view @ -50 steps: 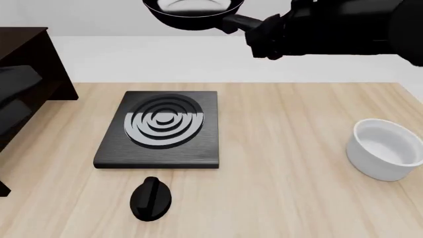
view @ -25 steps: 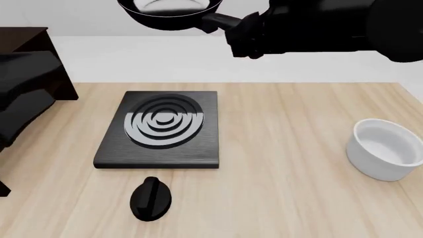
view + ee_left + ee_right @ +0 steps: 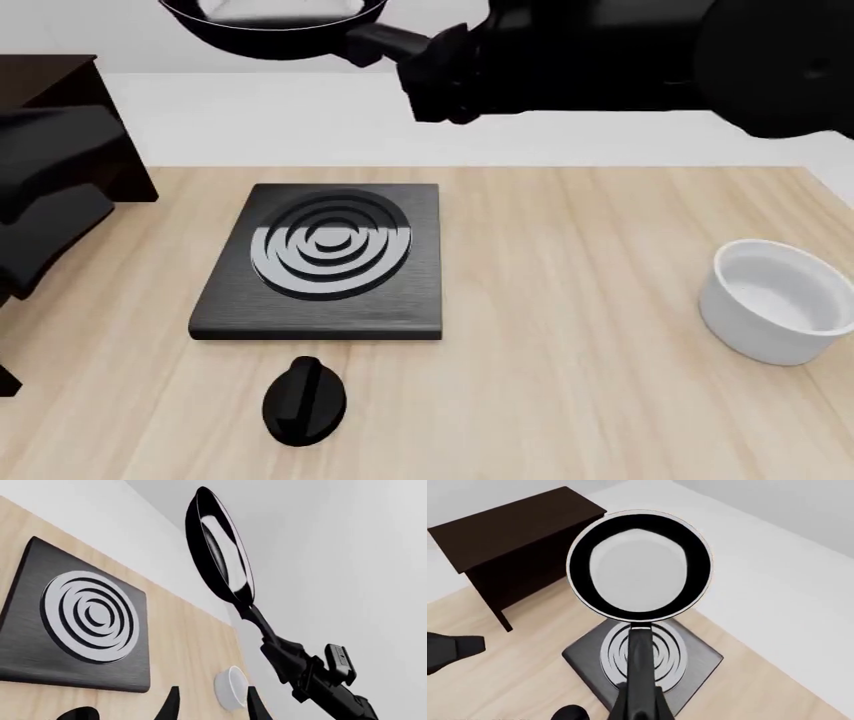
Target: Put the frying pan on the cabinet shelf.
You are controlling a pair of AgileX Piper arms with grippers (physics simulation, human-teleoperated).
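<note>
The right gripper (image 3: pixel 434 70) was clenched on the pan's (image 3: pixel 274 22) handle, holding it high above the table. The handle ran toward three o'clock in the front view, bowl leading. The cabinet (image 3: pixel 54 120) lay at about eight o'clock from the pan. The left gripper's (image 3: pixel 210 705) fingers stood apart, empty.

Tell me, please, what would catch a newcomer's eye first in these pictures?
Most striking is the frying pan, held by its handle in the right gripper high above the table, at the front view's top. Below it on the table lies a black square plate with silver rings. The dark cabinet stands at the left edge and a white bowl at the right.
</note>
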